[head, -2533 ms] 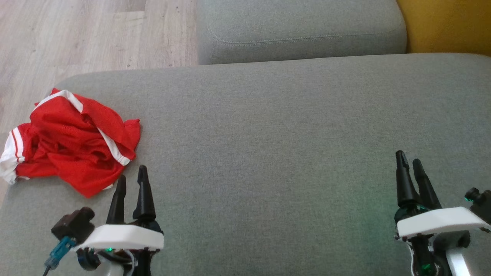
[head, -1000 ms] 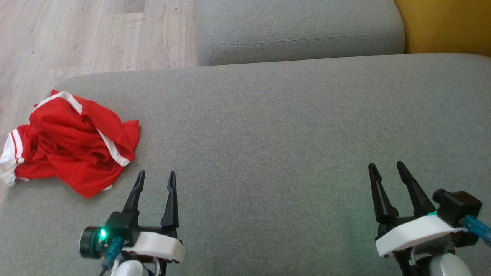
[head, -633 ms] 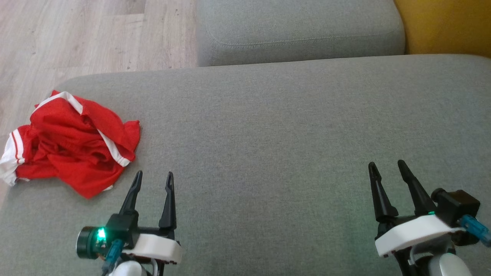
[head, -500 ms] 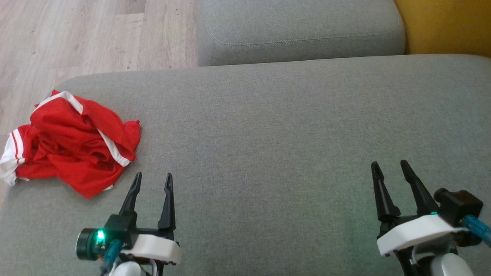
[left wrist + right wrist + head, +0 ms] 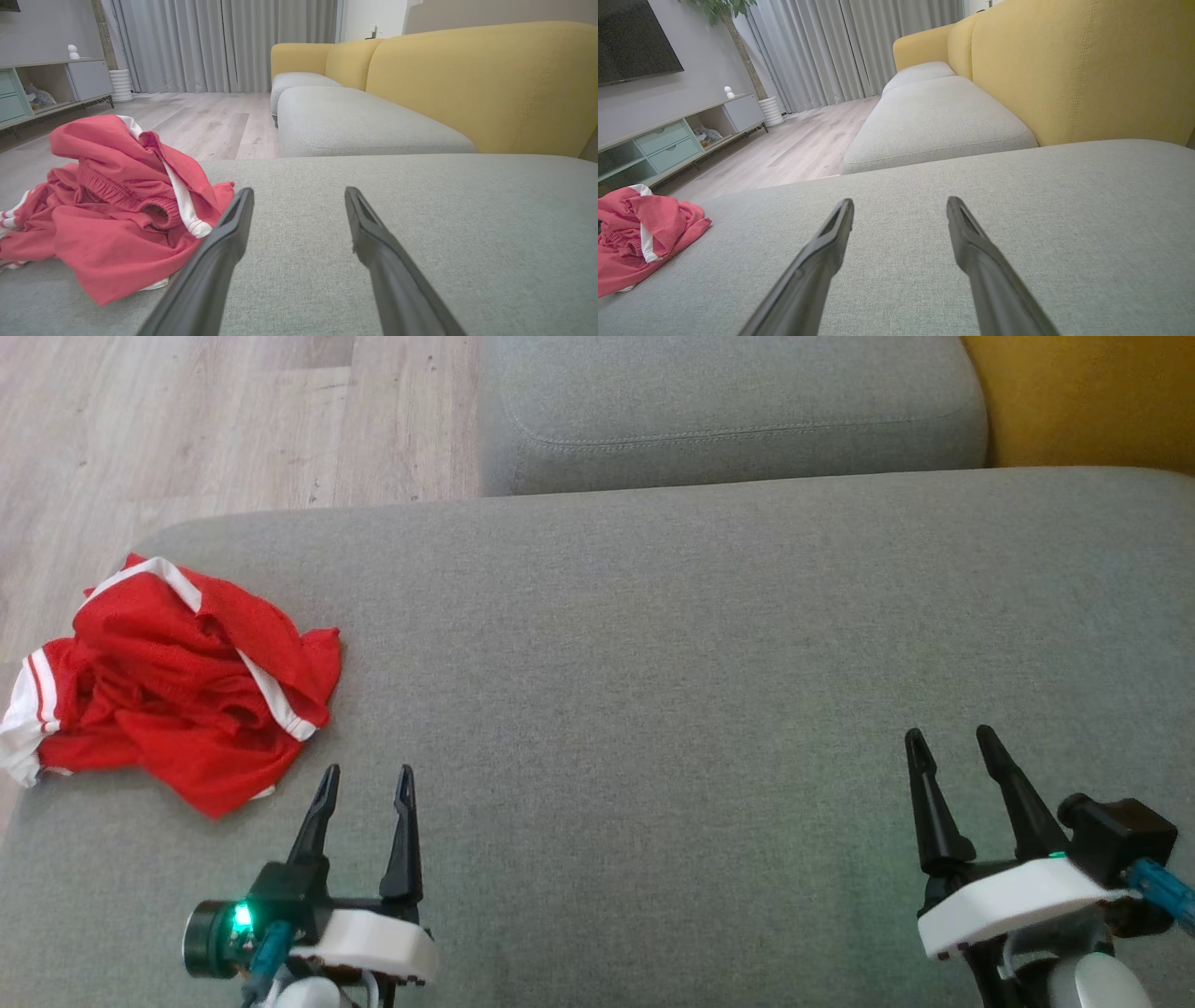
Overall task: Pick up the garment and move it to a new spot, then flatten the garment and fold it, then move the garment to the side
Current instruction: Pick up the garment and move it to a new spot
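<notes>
Our left hand [image 5: 366, 772], released, hovers just near-right of the crumpled garment [image 5: 177, 686] on the sofa cushion [image 5: 653, 663], poised to grab it; our right hand [image 5: 949, 735], also released, is well apart.

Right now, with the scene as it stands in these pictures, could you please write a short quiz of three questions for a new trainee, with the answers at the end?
1. True or false: the crumpled red mesh garment with white trim lies near the left end of the grey fabric sofa seat.
2. Which one is nearer to the garment? A) the left end effector B) the right end effector
3. Fill in the missing word: both end effectors are ____ and hold nothing.

Key: 1 true; 2 A; 3 open.
</notes>
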Robot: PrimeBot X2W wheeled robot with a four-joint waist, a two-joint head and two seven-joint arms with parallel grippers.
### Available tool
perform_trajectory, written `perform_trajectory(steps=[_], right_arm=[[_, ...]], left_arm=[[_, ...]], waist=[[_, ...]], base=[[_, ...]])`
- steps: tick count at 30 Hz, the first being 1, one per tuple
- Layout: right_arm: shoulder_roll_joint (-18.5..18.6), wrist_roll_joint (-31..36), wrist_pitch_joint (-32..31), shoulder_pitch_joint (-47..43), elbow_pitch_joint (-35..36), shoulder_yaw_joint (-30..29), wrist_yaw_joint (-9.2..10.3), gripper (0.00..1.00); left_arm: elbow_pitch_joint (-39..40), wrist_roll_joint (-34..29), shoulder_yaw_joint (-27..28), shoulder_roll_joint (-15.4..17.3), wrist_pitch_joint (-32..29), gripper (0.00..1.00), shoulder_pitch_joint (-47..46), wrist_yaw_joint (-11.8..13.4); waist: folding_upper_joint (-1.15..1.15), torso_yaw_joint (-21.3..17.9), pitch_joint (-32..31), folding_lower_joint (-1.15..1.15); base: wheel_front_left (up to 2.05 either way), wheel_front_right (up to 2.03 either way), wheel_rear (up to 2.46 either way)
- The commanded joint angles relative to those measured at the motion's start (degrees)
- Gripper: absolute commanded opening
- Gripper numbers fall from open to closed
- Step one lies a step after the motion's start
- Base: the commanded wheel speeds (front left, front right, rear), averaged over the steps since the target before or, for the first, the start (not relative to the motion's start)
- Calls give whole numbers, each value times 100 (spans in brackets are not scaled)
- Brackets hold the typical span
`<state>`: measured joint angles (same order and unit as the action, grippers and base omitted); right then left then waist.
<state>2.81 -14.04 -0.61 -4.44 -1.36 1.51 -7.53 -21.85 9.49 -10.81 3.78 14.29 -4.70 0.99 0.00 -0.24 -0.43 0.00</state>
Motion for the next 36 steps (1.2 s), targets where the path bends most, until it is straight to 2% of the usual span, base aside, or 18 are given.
perform_trajectory(steps=[1,6,11,17,18,28,29,36], right_arm=[[25,40,-17,78,249,106,4,100],[24,144,-27,86,307,87,4,100],[76,262,-113,109,432,110,4,100],[160,398,-243,140,640,175,4,100],[160,398,-243,140,640,175,4,100],[236,505,-371,168,955,287,4,100],[262,571,-394,168,1022,277,4,100],[250,643,-488,174,1218,249,4,100]], left_arm=[[127,-80,232,16,71,100,-290,27],[-2,-210,234,34,71,100,-346,116],[-123,-271,268,60,71,100,-460,221],[-96,-231,331,82,71,100,-598,269],[-96,-231,331,82,71,100,-598,269],[43,29,574,212,69,100,-654,297],[122,91,618,230,69,100,-629,287],[321,220,768,293,69,100,-515,362]], waist=[[0,8,4,0],[0,102,43,0],[0,385,127,0],[0,951,213,0],[0,951,213,0],[0,1990,298,0],[0,2180,319,0],[0,2655,394,0]], base=[[0,0,0],[0,0,0],[0,0,0],[0,0,0],[0,0,0],[0,0,0],[0,0,0],[0,0,0]])
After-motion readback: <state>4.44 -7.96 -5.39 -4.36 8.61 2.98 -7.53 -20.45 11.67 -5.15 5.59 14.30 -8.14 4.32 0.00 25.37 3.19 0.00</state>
